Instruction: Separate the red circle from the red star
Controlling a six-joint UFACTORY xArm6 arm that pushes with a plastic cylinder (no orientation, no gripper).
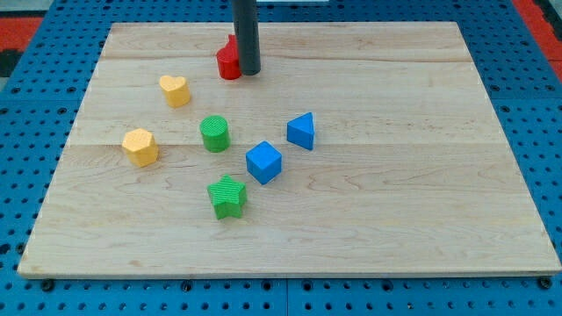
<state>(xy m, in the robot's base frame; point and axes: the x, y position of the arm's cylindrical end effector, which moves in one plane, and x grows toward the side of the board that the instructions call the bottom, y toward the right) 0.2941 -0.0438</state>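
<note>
My tip (249, 72) stands near the board's top edge, touching the right side of a red block (227, 62). The rod hides part of that red block, so I cannot tell whether it is the circle, the star, or both pressed together. Only red surface to the left of the rod shows, with a bit rising behind at the view's top.
A yellow heart (176, 89) and a yellow hexagon (140, 146) lie at the left. A green cylinder (214, 132), a green star (228, 195), a blue cube (263, 161) and a blue triangle (301, 131) sit mid-board. The wooden board (395, 175) lies on a blue pegboard.
</note>
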